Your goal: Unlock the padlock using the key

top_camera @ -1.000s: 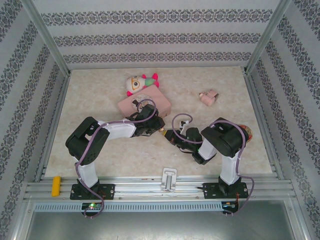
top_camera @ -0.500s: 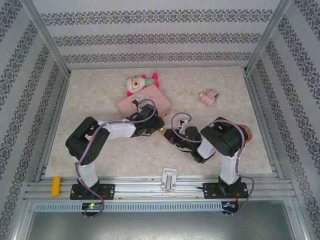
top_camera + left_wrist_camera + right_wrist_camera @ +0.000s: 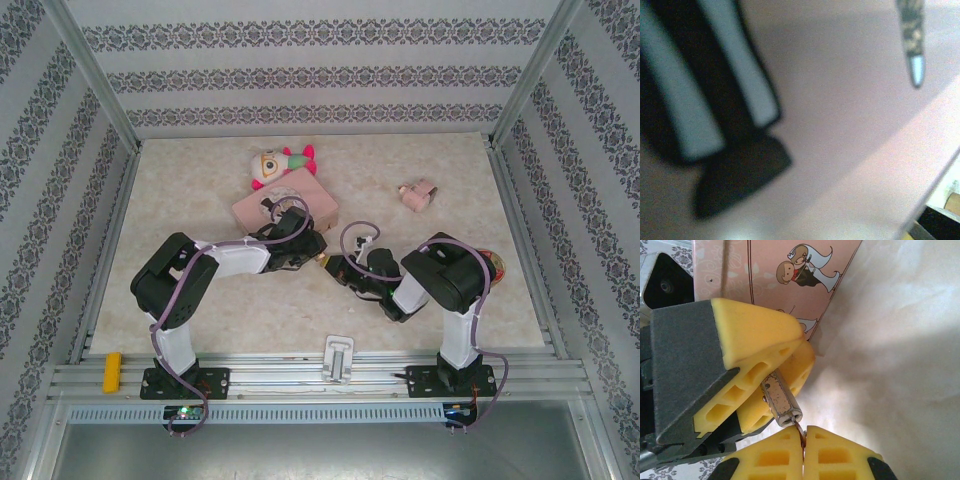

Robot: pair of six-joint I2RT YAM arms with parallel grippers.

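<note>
Near the middle of the table, just in front of the box's near-right corner, the left claw was clamped on the padlock. In the right wrist view its foam pads pinched the small metal body from both sides, and the keyhole end poked out toward the other arm. Touching that end was the key, a thin dark blade whose tip met the padlock's face at its lower edge; whether it had entered the slot could not be told. The right claw was closed tight on the key, pads pressed together with only the blade showing between them. The step in hand looked like insertion, with one arm holding the lock steady and the other bringing the key up to it. The next move would likely call for lining the blade up with the slot and pushing it straight in along the lock's axis. Then the right wrist would need to twist while the left grip resisted the turn.
</note>
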